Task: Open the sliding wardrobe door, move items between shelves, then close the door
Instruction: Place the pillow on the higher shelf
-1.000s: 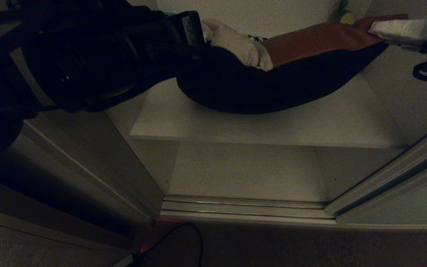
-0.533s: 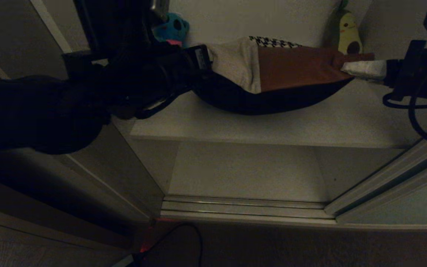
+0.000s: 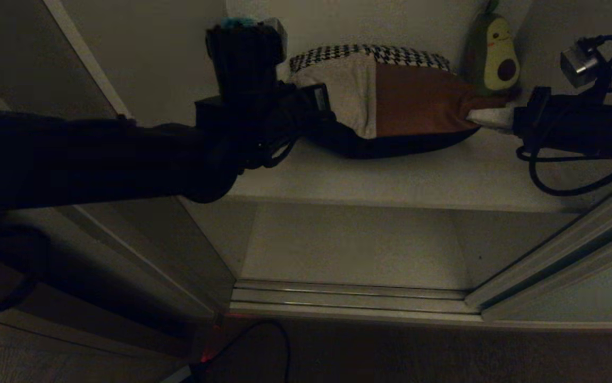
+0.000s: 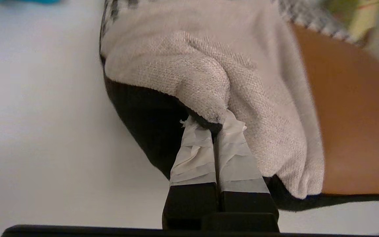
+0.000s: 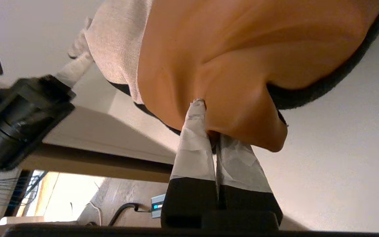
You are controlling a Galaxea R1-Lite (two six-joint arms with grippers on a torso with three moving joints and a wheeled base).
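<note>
- On the upper off-white flat shelf point(image 3: 391, 181) of the open wardrobe lay the square cushion point(image 3: 391, 101), its woven beige block meeting a smooth rust-brown block, a houndstooth band along the far edge and dark fabric underneath.
- The left gripper point(image 4: 214, 126), its fingers point(image 4: 194, 154) wrapped in wrinkled pale tape, was pinched tight on the cushion's nubbly beige corner.
- The right gripper point(image 5: 209, 131), taped the same way, was clamped on the puckered rust-brown corner at the opposite side.
- A small green avocado plush point(image 3: 497, 53) stood upright against the back wall, just beside the cushion's right end.
- Below, the lower shelf point(image 3: 353, 244) sat behind a ribbed metal floor track point(image 3: 348, 300).
- The matte pale grey-green sliding door point(image 3: 577, 292) stood to the right.
</note>
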